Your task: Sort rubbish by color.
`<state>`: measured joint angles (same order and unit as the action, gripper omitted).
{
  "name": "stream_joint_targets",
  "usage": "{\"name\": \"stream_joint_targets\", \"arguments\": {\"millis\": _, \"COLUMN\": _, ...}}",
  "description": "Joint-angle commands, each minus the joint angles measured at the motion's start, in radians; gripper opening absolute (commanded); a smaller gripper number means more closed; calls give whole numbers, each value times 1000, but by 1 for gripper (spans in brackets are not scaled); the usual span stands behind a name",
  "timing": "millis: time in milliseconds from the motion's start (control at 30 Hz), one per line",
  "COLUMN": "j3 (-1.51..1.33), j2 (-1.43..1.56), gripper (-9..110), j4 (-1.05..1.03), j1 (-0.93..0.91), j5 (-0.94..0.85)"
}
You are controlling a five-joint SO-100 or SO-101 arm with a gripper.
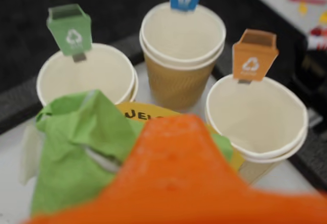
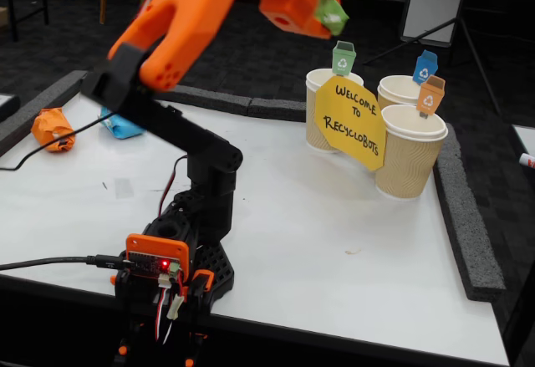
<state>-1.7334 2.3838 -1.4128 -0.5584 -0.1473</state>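
Green paper wad (image 2: pixel 332 14) is clamped in the orange gripper (image 2: pixel 322 12) at the top centre of the fixed view, raised above the three tan cups. Wrist view shows the wad at lower left, before the green-tagged cup (image 1: pixel 87 76). Orange wad (image 2: pixel 52 127) and light blue wad (image 2: pixel 123 124) lie on the white table (image 2: pixel 334 242) at far left.

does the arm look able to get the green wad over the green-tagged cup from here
Probably yes: the pincer holds the green wad high, nearly above the green-tagged cup, whose mouth is open with nothing between them.
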Motion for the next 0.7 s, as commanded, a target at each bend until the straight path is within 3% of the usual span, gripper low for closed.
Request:
{"name": "stream_joint_targets", "arguments": {"millis": 0, "j3": 181, "j2": -158, "gripper": 0, "j4": 87, "j1": -28, "j5": -23}}
{"name": "stream_joint_targets", "arguments": {"millis": 667, "j3": 637, "j2": -719, "gripper": 0, "j4": 34, "j1": 173, "j5": -28}}
